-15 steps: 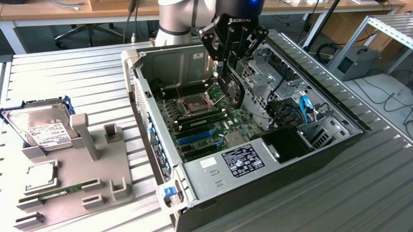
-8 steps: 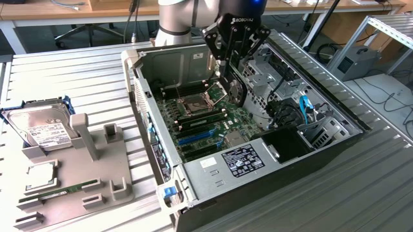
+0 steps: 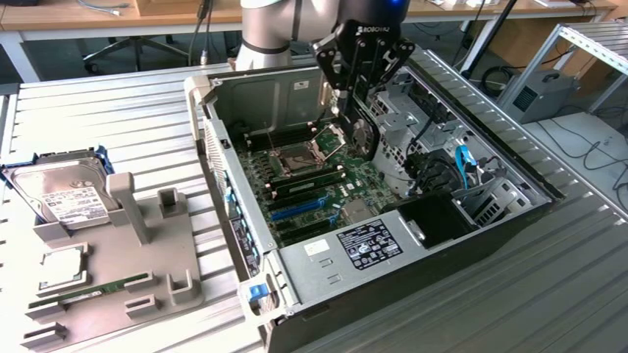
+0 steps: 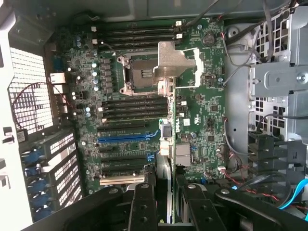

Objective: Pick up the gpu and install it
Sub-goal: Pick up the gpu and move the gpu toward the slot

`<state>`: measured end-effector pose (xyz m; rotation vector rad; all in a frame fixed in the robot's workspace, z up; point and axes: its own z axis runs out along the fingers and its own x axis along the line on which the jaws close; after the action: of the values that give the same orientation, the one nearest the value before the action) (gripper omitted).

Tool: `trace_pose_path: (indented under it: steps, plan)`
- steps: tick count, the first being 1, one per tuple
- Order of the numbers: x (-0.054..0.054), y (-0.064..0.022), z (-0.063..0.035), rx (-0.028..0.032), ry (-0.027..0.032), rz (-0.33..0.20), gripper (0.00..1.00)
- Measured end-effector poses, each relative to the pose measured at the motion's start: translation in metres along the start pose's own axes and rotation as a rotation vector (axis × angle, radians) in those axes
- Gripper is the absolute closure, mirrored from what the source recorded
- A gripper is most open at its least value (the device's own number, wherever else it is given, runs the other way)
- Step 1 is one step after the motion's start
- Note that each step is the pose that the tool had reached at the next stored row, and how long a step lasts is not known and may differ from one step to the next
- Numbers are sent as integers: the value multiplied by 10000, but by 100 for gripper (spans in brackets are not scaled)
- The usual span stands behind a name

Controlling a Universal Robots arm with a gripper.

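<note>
**Keep the card upright over its slot**

Well away from me, toward the exterior view's left, the hard drive [image 3: 69, 200] lies on the grey holder [image 3: 147, 272]; it is not my concern. Below me, the open case [image 3: 210, 110] shows the motherboard [image 3: 316, 184] with its blue slot [image 3: 294, 211]. My gripper [image 3: 355, 99] is mostly closed on the gpu [image 3: 362, 138], which hangs on edge under my fingers, above the board and not yet seated. I judge the card must stay upright, with its lower edge parallel to the slot and clear of the raised socket bracket [image 4: 173, 62]
</note>
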<state>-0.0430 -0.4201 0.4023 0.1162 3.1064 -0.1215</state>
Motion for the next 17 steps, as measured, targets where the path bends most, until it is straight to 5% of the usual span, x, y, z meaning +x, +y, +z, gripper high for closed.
trace_pose_path:
  steps: [17]
  plan:
    - [-56, 137, 33, -4, 0, -2, 74]
